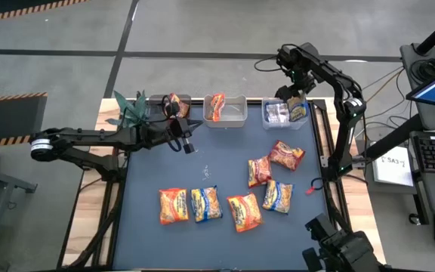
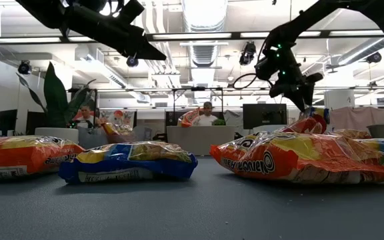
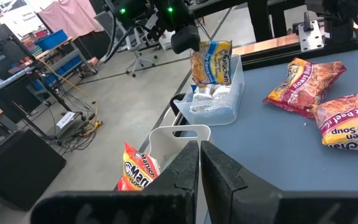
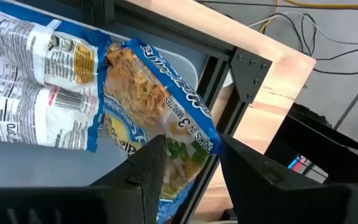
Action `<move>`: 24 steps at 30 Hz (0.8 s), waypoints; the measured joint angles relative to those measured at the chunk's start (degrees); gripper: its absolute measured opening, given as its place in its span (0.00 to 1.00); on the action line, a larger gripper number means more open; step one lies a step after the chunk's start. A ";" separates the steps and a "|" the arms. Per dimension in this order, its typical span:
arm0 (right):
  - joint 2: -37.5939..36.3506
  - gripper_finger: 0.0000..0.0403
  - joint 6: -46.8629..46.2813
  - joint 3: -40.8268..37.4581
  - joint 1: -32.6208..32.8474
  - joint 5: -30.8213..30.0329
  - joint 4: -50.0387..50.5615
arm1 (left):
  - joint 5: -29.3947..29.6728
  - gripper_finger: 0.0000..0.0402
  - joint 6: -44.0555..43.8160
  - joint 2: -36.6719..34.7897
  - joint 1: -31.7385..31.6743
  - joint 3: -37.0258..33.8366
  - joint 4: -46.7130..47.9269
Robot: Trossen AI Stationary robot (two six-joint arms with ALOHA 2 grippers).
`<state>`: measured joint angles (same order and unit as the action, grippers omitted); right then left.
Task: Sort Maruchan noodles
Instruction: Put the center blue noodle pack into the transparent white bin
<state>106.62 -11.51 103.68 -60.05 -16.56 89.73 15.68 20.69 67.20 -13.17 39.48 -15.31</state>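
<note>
Several Maruchan noodle packets lie flat on the dark table: orange [image 1: 174,205], blue-and-yellow [image 1: 206,202], and dark red [image 1: 285,155]. Three clear bins stand along the far edge. The left bin [image 1: 162,100] holds a dark red packet, the middle bin [image 1: 236,121] an orange one, and the right bin [image 1: 276,127] holds blue ones. My right gripper [image 4: 188,168] hangs open over the right bin, pointing down, with a blue-and-yellow packet [image 3: 211,62] standing between its fingers. My left gripper [image 1: 188,146] is shut and holds nothing, raised over the table near the left bin. My right gripper has its fingers [image 4: 148,171] on either side of the upper end [image 4: 185,146] of the blue-and-yellow packet, coming from above. I cannot tell whether they touch it. The packet stands tilted in the right bin, its lower end down among the blue packets there.
A green plant [image 1: 131,109] stands at the table's far left corner. Wooden boards [image 1: 325,151] edge the table on both sides. The dark surface between the bins and the loose packets lies bare. People sit at desks [image 2: 207,117] in the room beyond.
</note>
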 joint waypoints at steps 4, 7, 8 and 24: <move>-0.01 0.36 -0.93 0.00 0.00 -0.02 -2.26 | -0.01 0.00 0.00 0.00 -0.02 0.00 0.00; 0.13 0.35 -0.93 0.00 0.04 0.00 -4.29 | -0.02 0.00 0.00 0.00 -0.02 0.00 0.02; 0.24 0.34 -0.92 -0.06 0.04 -0.01 -4.76 | -0.01 0.00 0.00 0.00 -0.01 0.00 0.00; -5.49 0.38 -0.30 7.05 0.98 -0.13 -4.50 | -0.02 0.00 0.00 0.00 0.01 0.00 0.11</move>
<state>101.13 -11.81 110.73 -59.07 -16.69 85.23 15.66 20.69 67.20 -13.17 39.48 -15.20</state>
